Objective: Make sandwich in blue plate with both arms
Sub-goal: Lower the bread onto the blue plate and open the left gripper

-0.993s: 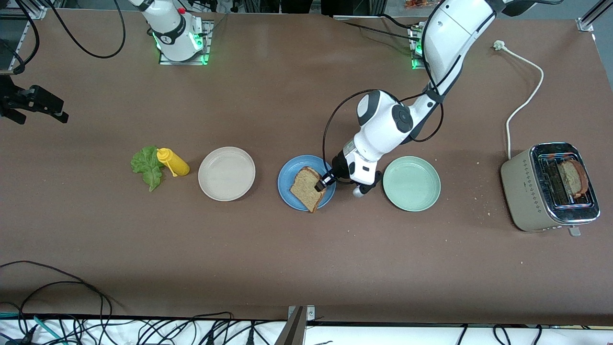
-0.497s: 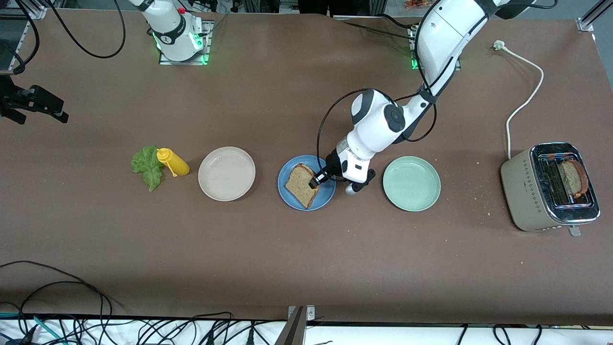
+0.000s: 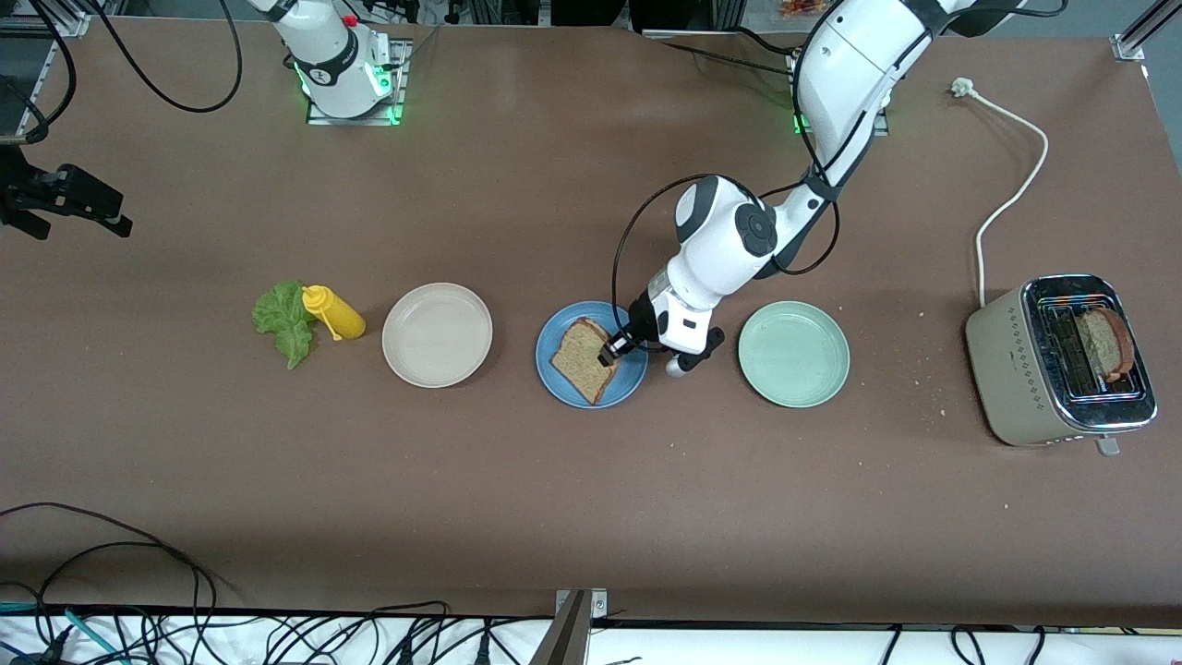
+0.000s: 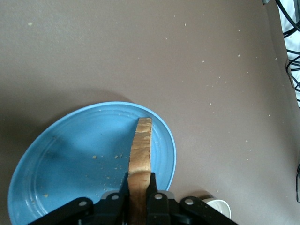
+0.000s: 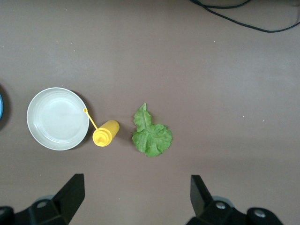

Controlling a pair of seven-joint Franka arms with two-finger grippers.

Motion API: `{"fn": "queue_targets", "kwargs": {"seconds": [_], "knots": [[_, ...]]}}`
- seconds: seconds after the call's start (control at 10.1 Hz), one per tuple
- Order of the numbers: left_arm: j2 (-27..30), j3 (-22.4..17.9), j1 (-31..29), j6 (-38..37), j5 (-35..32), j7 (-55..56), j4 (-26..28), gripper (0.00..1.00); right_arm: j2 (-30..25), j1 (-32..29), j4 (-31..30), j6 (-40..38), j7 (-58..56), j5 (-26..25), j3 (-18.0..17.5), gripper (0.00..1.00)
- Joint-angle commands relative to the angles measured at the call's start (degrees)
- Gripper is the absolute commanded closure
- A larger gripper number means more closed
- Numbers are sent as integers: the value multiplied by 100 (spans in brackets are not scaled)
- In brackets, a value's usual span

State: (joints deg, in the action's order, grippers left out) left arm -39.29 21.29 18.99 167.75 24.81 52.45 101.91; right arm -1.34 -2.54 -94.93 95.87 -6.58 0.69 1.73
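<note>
Now left pincer (image 3: 610, 354) gripping bread slice (image 3: 582, 359), blue plate (image 3: 563, 386)

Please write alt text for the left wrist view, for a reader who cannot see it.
The left gripper is shut on the edge of a slice of brown bread, holding it on edge over a blue plate speckled with crumbs. The plate sits on a brown table.

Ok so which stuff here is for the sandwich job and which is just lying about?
For the job: blue plate, bread slice gripped by the left gripper, lettuce leaf, second slice in the toaster, open right gripper.
Lying about: beige plate, mint-green plate, yellow bottle.
</note>
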Motion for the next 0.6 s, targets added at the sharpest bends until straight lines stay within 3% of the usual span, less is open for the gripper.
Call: {"fn": "queue_targets", "kwargs": {"seconds": [0.0, 0.2, 0.4, 0.5], "knots": [[-53, -204, 113, 30, 77, -33, -111, 48, 29, -18, 115, -86, -27, 36, -15, 0], [35, -283, 96, -49, 68, -59, -40, 32, 29, -27, 115, -95, -27, 36, -15, 0], [123, -414, 113, -626, -37, -59, -40, 29, 29, -18, 115, -95, -36, 36, -15, 0], [184, -433, 96, -925, -403, -33, -31, 26, 29, -18, 115, -95, -27, 36, -15, 0]]}}
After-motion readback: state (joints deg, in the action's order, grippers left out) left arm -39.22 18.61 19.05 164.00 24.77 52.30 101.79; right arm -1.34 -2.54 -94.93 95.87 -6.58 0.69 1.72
